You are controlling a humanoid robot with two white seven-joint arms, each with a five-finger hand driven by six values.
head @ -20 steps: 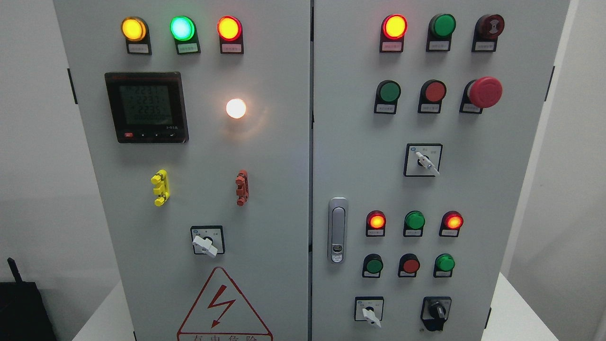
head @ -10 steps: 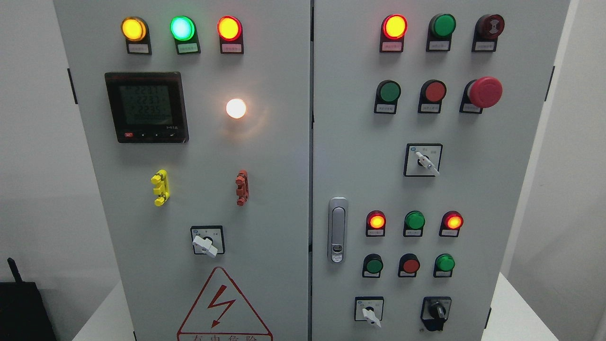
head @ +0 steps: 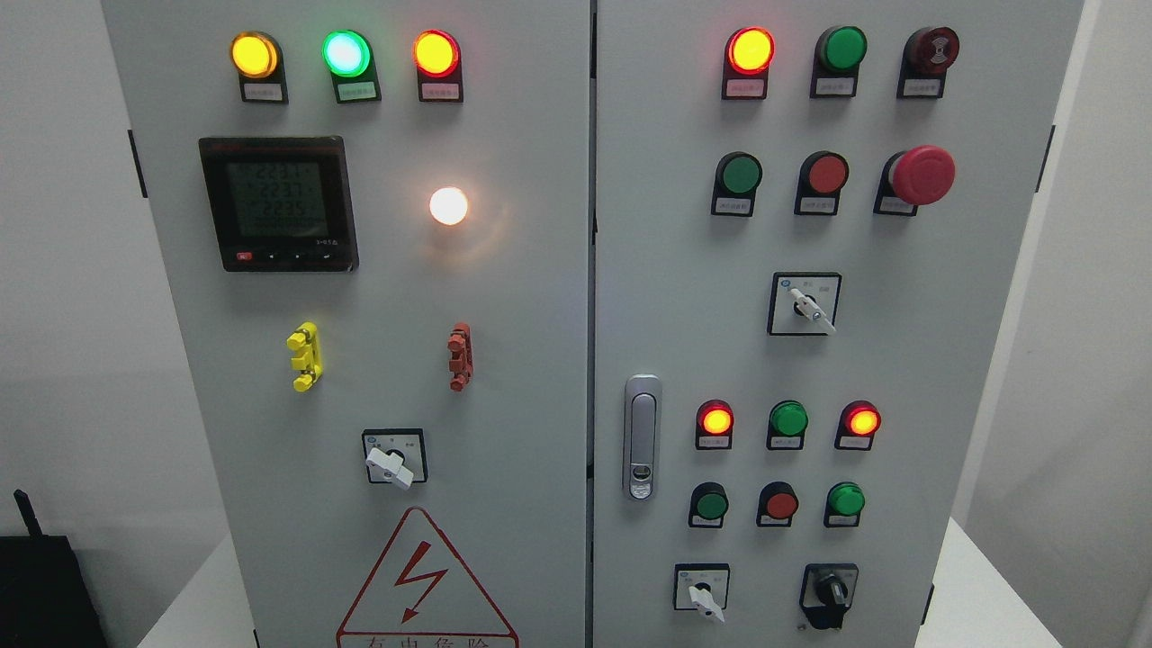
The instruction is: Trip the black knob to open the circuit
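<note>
White walls behind, grey cabinet (head: 540, 297) filling the frame, split by a seam down the middle into two doors. Black knob (head: 830, 591) at lower right of the right door, its pointer upright, right of a white-handled switch (head: 703, 596) and below a row of three buttons; meter (head: 279, 203) at upper left, lit lamp (head: 448, 206) beside it. No robot hand in sight, so finger state impossible to tell.
</note>
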